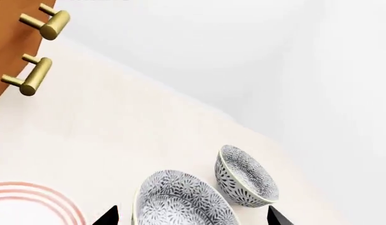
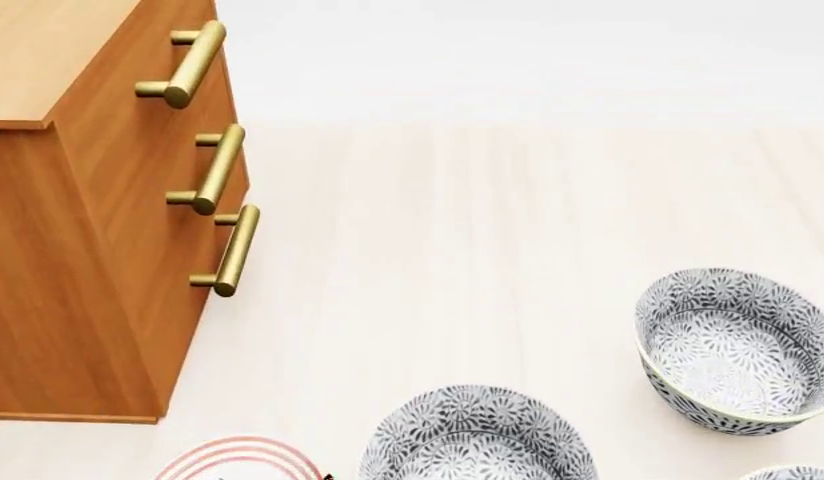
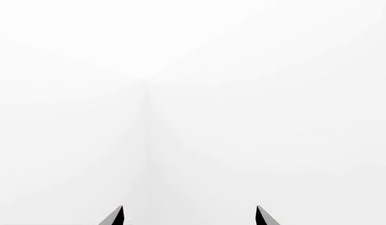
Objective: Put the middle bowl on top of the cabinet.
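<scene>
Three alike grey-floral bowls show in the head view: one at the front (image 2: 476,440), one to the right (image 2: 739,345), and a sliver of a third (image 2: 792,472). I cannot tell which is the middle bowl. My left gripper (image 1: 191,211) is open, its dark fingertips (image 1: 108,215) on either side of the nearest bowl (image 1: 180,199) and apart from it. A second bowl (image 1: 246,176) sits just beyond. The orange-brown cabinet (image 2: 65,260) with brass handles (image 2: 223,165) stands at the far left. My right gripper (image 3: 189,211) is open and empty, facing blank white.
A white plate with red rings (image 2: 239,458) lies on the pale floor next to the front bowl, also in the left wrist view as the plate (image 1: 30,199). Two cabinet handles (image 1: 37,75) show in that view. Of the arms, only the left gripper's dark tips show in the head view.
</scene>
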